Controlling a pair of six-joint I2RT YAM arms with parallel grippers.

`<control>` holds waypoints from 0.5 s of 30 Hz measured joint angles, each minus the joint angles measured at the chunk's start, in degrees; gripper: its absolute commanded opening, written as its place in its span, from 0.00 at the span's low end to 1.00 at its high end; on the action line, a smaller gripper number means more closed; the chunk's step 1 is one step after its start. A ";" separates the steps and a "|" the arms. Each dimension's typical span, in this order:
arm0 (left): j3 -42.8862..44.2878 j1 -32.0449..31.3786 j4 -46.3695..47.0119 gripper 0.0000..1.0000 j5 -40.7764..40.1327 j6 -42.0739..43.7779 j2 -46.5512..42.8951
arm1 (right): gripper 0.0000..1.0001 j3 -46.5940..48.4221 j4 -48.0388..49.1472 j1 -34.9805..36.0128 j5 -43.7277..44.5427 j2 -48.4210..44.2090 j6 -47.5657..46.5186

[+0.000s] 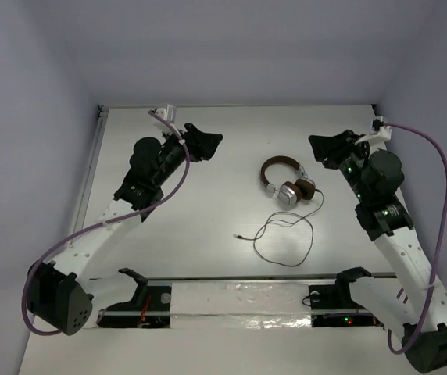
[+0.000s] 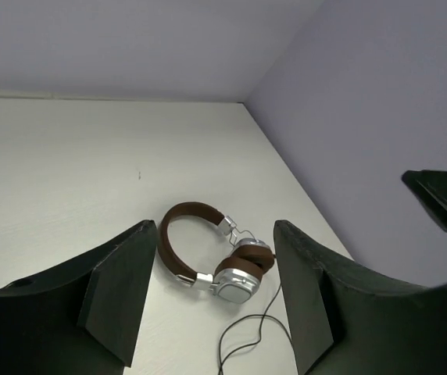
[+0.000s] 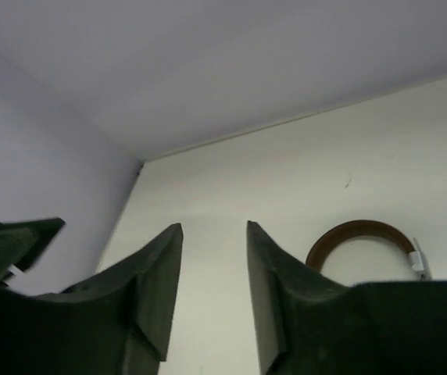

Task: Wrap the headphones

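Note:
The headphones (image 1: 283, 180) lie flat on the white table right of centre, with brown headband, silver ear cups folded together and brown pads. Their thin dark cord (image 1: 286, 234) trails toward the near edge in a loose loop, ending in a plug at the left. My left gripper (image 1: 205, 142) is open and empty, raised left of the headphones; its view shows the headphones (image 2: 212, 254) between its fingers. My right gripper (image 1: 325, 148) is open and empty, right of the headphones. Its view shows only part of the brown headband (image 3: 356, 233).
A metal rail (image 1: 92, 168) runs along the table's left edge. The arm bases and a strip of mounts (image 1: 239, 301) sit at the near edge. Purple robot cables (image 1: 442, 180) hang beside each arm. Walls close the table at back and sides.

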 measured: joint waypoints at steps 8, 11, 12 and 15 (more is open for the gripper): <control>7.43 -4.04 -1.64 0.15 -2.32 2.89 10.80 | 0.00 -0.92 -2.36 0.00 4.76 -7.39 1.29; 14.88 -7.43 -4.26 0.06 -5.68 5.27 18.16 | 0.00 1.36 -3.98 0.00 3.23 -7.96 1.33; 17.33 -8.61 -5.07 0.04 -7.19 6.32 20.63 | 0.00 2.34 -4.44 0.00 2.62 -7.93 1.33; 24.00 -11.61 -7.80 0.05 -11.39 10.67 27.78 | 0.00 4.35 -5.07 0.00 1.07 -8.24 1.31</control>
